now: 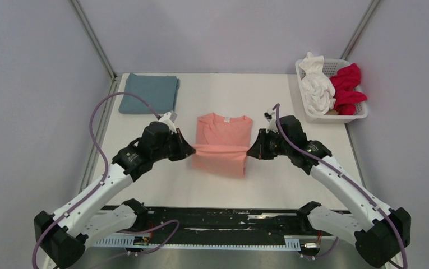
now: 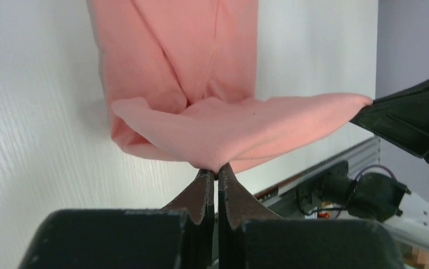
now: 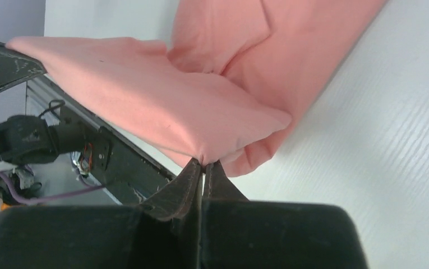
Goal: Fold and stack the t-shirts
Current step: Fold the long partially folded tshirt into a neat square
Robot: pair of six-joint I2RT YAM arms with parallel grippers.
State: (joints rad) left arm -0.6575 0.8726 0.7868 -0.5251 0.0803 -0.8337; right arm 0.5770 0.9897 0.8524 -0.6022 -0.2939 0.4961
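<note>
The salmon-pink t-shirt (image 1: 222,140) lies at the table's middle, collar to the far side, sleeves folded in. Its lower part is doubled over and lifted off the table between my grippers. My left gripper (image 1: 192,150) is shut on the fold's left corner (image 2: 215,162). My right gripper (image 1: 249,150) is shut on the fold's right corner (image 3: 203,157). The dusty blue-grey t-shirt (image 1: 149,93) lies folded at the far left. The white t-shirt (image 1: 317,88) and the crimson red t-shirt (image 1: 348,88) sit crumpled in the basket.
The white lattice basket (image 1: 327,116) stands at the far right of the table. A black rail (image 1: 217,219) runs along the near edge between the arm bases. Grey walls close in on both sides.
</note>
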